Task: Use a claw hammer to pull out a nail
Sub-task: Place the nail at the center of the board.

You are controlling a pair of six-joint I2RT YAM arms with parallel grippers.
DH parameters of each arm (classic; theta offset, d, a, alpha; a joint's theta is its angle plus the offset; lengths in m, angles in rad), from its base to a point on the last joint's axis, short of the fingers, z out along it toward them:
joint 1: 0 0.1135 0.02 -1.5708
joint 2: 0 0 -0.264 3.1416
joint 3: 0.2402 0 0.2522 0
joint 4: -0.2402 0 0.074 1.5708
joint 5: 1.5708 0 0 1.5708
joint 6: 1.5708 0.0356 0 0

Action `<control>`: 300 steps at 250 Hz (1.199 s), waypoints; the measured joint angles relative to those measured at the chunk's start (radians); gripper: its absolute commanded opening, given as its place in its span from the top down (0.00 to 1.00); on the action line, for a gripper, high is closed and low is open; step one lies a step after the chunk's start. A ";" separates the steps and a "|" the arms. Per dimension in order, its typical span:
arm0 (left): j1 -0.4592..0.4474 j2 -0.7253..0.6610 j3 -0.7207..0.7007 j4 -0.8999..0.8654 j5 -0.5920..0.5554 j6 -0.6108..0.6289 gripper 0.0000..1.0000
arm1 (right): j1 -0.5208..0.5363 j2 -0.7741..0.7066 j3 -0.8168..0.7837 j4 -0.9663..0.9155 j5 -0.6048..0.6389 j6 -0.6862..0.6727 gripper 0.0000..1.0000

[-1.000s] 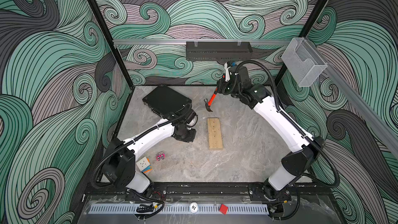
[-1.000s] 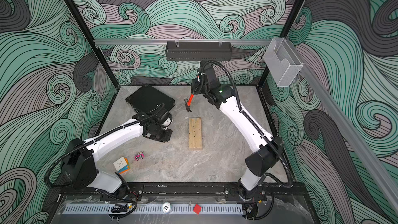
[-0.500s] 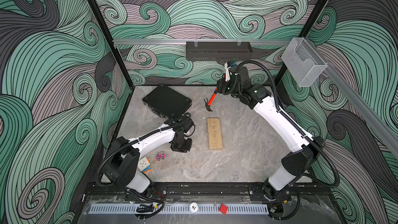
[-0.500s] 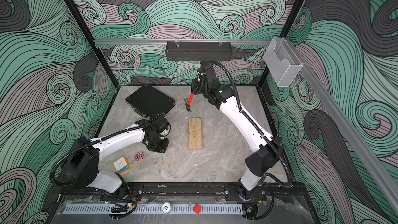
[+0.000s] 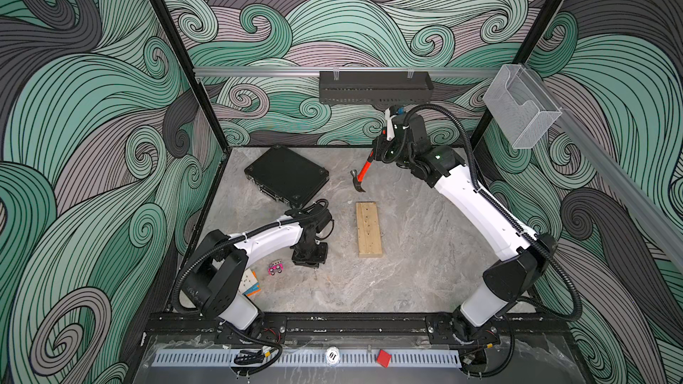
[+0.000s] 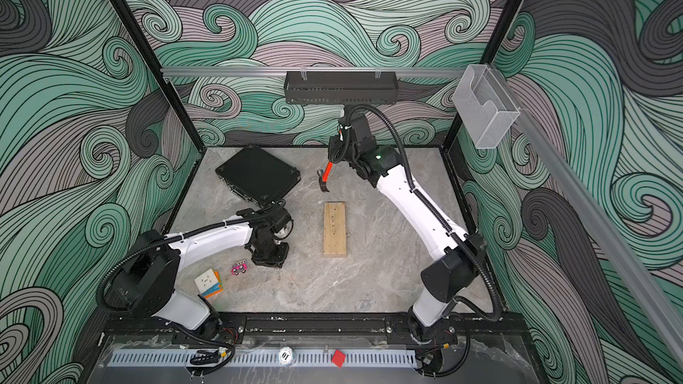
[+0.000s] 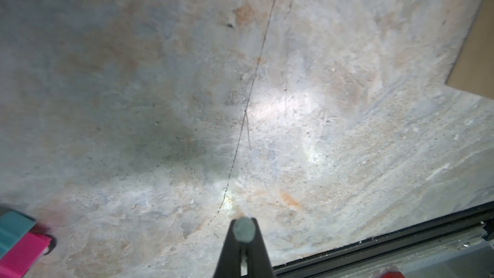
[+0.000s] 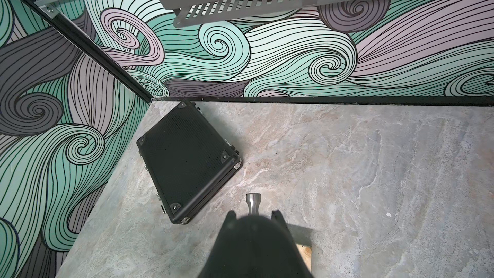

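**Left wrist view and top views: nail pinched by one arm, hammer gripped by the other**

Nearest the robot's base, a coloured cube (image 6: 209, 282) and a pink toy (image 5: 275, 268) lie on the grey stone-patterned table (image 5: 369, 289). Just beside the toy, the left gripper (image 5: 309, 258) points down at the table. In the left wrist view its fingertips are clenched on a nail (image 7: 242, 229), whose round grey head shows between them.

Further in, a wooden board (image 5: 369, 229) lies flat at mid-table, well apart from both grippers.

Beyond the board's far end, the hammer (image 5: 364, 173) hangs tilted with its head lowest, clear of the board. The right gripper (image 5: 379, 149) grasps its black handle, and the orange neck runs down to the grey claw head. In the right wrist view the steel striking face pokes out past the fingers (image 8: 230, 217). Whether the head touches the table cannot be told.

A closed black case (image 5: 286, 175) lies toward the far left corner. A black slotted shelf (image 5: 375, 88) hangs on the back wall.
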 measured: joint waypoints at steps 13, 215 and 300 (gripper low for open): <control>0.000 0.000 -0.013 0.002 0.002 -0.008 1.00 | -0.001 0.000 0.000 0.001 0.000 0.000 1.00; -0.027 -0.035 -0.120 0.001 0.012 -0.085 1.00 | -0.005 0.000 0.000 0.004 -0.001 0.003 1.00; -0.029 -0.026 -0.127 0.003 0.012 -0.091 1.00 | -0.015 0.002 0.000 0.001 -0.002 0.003 1.00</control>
